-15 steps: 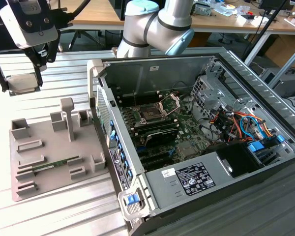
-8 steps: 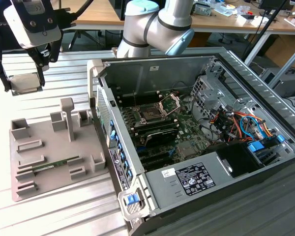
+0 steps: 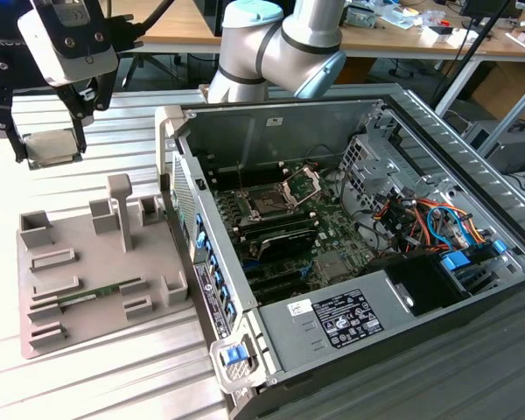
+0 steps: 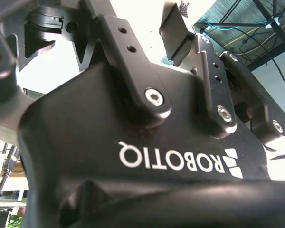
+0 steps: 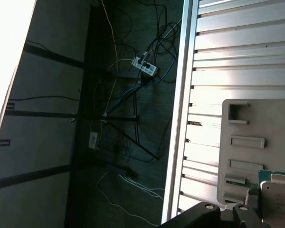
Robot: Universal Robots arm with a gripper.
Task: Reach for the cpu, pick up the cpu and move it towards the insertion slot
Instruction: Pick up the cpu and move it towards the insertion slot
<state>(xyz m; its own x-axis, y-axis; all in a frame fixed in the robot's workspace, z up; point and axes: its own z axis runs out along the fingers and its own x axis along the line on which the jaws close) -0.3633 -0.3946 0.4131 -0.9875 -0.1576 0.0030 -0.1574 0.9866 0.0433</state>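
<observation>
Over by the tray [image 3: 92, 258], the gripper [image 3: 51, 140] held the cpu [image 3: 52, 150] pinched flat by its edges, likely to keep it level, well apart from the slot [image 3: 269, 203].

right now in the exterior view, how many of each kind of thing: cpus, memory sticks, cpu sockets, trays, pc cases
cpu: 1
memory stick: 1
insertion slot: 1
grey tray: 1
computer case: 1
total: 5
</observation>
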